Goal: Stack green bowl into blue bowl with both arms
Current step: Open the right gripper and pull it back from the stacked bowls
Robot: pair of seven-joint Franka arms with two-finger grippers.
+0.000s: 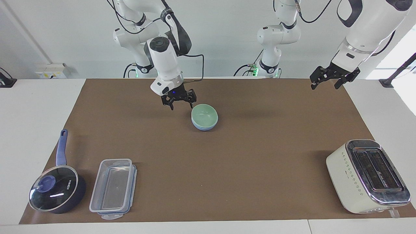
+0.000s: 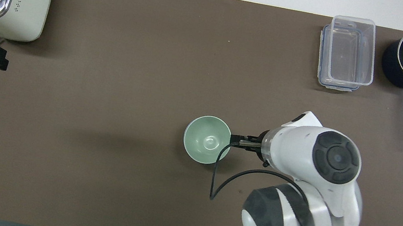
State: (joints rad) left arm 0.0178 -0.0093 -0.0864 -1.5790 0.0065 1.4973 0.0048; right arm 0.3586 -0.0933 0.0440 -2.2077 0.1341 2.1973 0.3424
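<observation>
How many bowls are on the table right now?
2. The green bowl sits nested inside the blue bowl, stacked mid-mat beside the right pincer. Only the blue bowl's lower edge shows in the facing view. No other bowls visible.

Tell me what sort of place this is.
Probably a robotics lab staged as a kitchen: two white arms work over a brown mat bearing a toaster, a lidded saucepan and a green bowl nested in a blue bowl, against bare white walls.

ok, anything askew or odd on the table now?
Nothing stands out. The green bowl sits level, nested in the blue bowl. The right gripper hangs beside them, jaws open; the left gripper waits.
</observation>
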